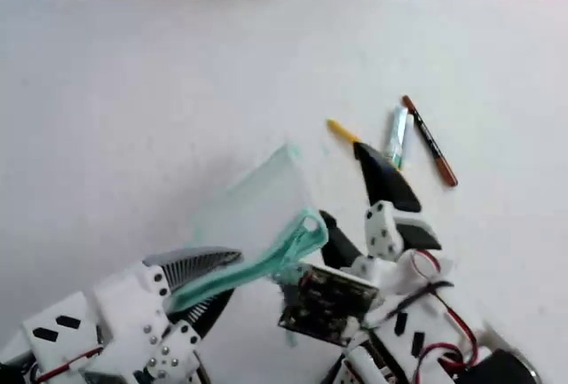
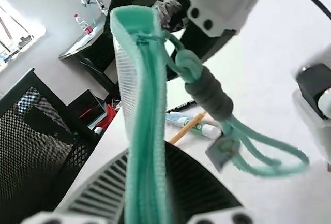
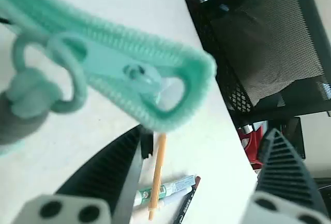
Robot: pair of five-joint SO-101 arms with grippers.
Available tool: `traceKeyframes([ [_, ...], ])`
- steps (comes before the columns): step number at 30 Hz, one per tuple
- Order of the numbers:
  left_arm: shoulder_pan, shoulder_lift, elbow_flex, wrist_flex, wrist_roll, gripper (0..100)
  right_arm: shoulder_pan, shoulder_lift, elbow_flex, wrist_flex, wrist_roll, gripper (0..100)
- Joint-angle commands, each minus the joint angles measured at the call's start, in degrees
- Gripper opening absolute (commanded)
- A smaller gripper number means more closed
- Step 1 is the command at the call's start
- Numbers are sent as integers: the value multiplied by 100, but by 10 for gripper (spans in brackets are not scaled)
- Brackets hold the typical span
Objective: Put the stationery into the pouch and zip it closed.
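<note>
The left pincer (image 1: 213,282) pinches the zip edge of the green mesh pouch (image 1: 257,211), held up at the lower middle, and the right pincer (image 1: 344,187) is spread wide beside it, near the yellow pencil (image 1: 342,130), green tube (image 1: 396,136) and brown pen (image 1: 429,140) on the white worktop (image 1: 133,91).

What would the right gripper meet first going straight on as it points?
Likely the green mesh pouch, nearest ahead of the right gripper; the pencil, tube and marker lie off to the side. Depth is unclear.
</note>
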Motion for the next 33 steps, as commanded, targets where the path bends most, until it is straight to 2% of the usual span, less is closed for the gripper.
traceKeyframes([
  [1,-611,40,-26,-615,747,24,189,-110,-149,-198,-70,326],
  [6,-892,40,-633,-826,1785,24,259,-119,-149,-215,-88,326],
  [9,-840,40,-1257,-738,1899,24,251,-163,-220,-585,-290,326],
  [11,-549,40,-1618,-492,1916,24,154,-110,-378,-743,-624,326],
  [18,1059,48,-2690,527,1802,24,-1631,-154,-422,-813,-1679,326],
  [22,1490,48,-2901,1029,1310,24,-2158,-127,-870,-259,-1785,325],
  [27,2035,48,-3402,1688,958,24,-3477,-110,-1336,497,-1785,325],
  [30,2378,48,-3429,1846,932,24,-3609,-84,-1327,549,-1741,325],
  [33,2422,48,-3262,1811,905,24,-3952,251,-1327,699,-1741,325],
])
